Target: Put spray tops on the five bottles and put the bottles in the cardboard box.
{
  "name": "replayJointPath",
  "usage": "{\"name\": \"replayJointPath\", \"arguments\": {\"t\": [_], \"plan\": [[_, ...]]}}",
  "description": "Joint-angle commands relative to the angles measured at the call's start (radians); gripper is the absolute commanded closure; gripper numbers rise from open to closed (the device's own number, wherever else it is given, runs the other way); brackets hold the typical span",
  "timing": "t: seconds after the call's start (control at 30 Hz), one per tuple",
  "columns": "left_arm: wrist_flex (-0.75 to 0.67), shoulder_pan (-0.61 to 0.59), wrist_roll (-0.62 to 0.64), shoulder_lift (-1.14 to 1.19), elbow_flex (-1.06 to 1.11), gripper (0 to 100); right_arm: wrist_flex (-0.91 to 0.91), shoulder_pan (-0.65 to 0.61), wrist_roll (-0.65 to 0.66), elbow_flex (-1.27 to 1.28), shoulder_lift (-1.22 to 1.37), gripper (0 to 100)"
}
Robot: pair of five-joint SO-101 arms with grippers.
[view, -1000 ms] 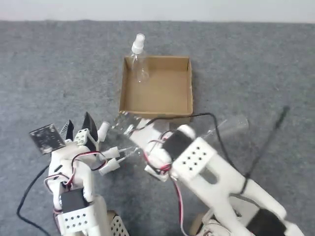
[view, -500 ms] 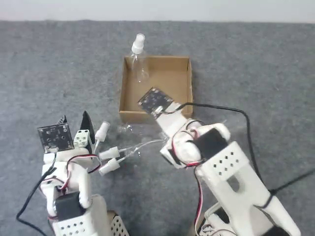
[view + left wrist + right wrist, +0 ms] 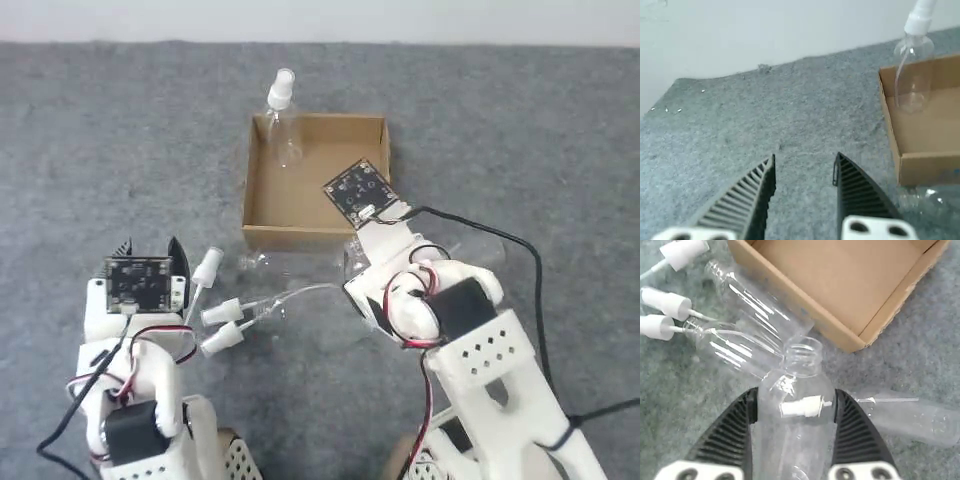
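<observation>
Uncapped bottle (image 3: 800, 372) was gripped between the right gripper (image 3: 796, 394) jaws; the left gripper (image 3: 804, 164) was held apart, nothing between.
Just past the right jaws the cardboard box (image 3: 850, 280) was seen; far beyond the left jaws, a capped bottle (image 3: 912, 65) was stood inside it.

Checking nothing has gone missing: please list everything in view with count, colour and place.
Cardboard box: one, brown, on the mat.
Capped bottle: one, clear with white spray top, standing in the box's far corner.
Lying bottles: three, clear, uncapped, on the mat outside the box.
Held bottle: one, clear, uncapped, in the right end effector.
Loose spray tops: four, white, on the mat beside the lying bottles.
Mat: one, grey, under everything.
Left end effector: one, black, open above the mat.
Right end effector: one, black, shut on the held bottle.
</observation>
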Motion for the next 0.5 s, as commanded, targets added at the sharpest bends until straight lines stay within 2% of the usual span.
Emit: {"name": "replayJointPath", "arguments": {"t": [0.0, 0.47], "plan": [[0.043, -0.002, -0.051, 0.015, -0.07, 82, -0.022, 0.015, -0.015, -0.012, -0.051, 98.6], [0.19, 0.0, -0.064, 0.612, -0.427, 82, -0.076, 0.015, -0.015, 0.026, -0.047, 98.6]]}}
